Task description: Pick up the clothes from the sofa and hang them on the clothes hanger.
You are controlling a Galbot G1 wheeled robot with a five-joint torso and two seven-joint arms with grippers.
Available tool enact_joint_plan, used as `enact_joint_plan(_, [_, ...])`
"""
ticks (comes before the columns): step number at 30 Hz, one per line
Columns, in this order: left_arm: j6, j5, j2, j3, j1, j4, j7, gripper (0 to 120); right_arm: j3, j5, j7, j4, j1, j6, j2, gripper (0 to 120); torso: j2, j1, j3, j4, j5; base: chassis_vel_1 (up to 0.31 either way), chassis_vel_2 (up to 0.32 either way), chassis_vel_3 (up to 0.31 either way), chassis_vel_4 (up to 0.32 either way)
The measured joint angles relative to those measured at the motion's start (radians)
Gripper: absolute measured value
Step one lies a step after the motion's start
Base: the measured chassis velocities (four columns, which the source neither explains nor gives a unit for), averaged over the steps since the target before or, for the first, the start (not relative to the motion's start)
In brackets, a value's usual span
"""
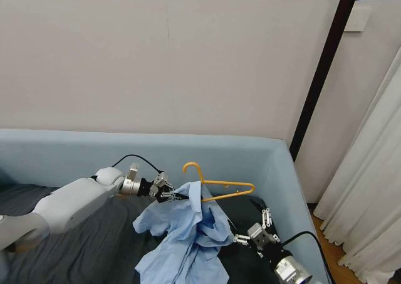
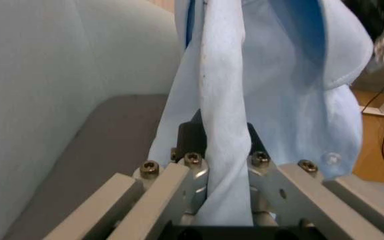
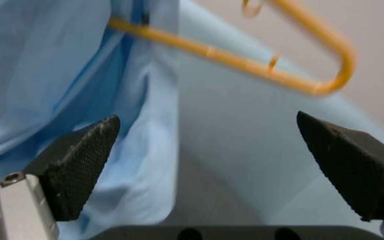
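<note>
Mid-hanging, I judge: the left gripper's point(image 1: 166, 192) fingers pinch a fold of the light blue shirt point(image 1: 188, 237), half draped on the orange hanger point(image 1: 230, 184) above the sofa point(image 1: 75, 152), while the right gripper point(image 1: 254, 229), fingers wide open, sits below the hanger's bare end, which next needs the shirt's free shoulder pulled over it.

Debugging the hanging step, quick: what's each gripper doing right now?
Left gripper: shut on the shirt, next to the hanger.
Right gripper: open, holding nothing, below the hanger's bare end.
</note>
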Motion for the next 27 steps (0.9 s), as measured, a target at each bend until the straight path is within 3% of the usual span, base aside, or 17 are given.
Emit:
enact_joint_plan(7, [0.001, -0.016, 0.001, -0.002, -0.001, -0.002, -0.009, 1, -0.069, 0.156, 0.054, -0.005, -0.004, -0.084, 0.041, 100, 0.0, 0.0, 0.0, 0.0003, -0.0003, 0.0, 0.0, 0.0, 0.0])
enact_joint_plan(12, [0.002, -0.02, 0.016, -0.016, 0.021, -0.027, -0.016, 1, -0.141, 0.579, 0.203, 0.048, 0.074, -0.252, 0.13, 100, 0.0, 0.0, 0.0, 0.0006, -0.0005, 0.0, 0.0, 0.0, 0.0])
enact_joint_plan(13, [0.002, -0.02, 0.016, -0.016, 0.021, -0.027, -0.016, 1, -0.141, 0.579, 0.203, 0.048, 0.074, -0.252, 0.13, 100, 0.0, 0.0, 0.0, 0.0006, -0.0005, 0.0, 0.0, 0.0, 0.0])
enact_joint_plan(17, [0.004, -0.024, 0.032, -0.023, 0.035, -0.053, -0.022, 1, -0.157, 0.832, 0.261, 0.038, 0.12, -0.31, 0.184, 100, 0.0, 0.0, 0.0, 0.0005, -0.0006, 0.0, 0.0, 0.0, 0.0])
enact_joint_plan(27, [0.007, -0.051, 0.042, -0.011, 0.005, -0.072, -0.023, 1, -0.121, 0.981, 0.203, -0.084, 0.165, -0.277, 0.201, 100, 0.0, 0.0, 0.0, 0.0001, -0.0002, 0.0, 0.0, 0.0, 0.0])
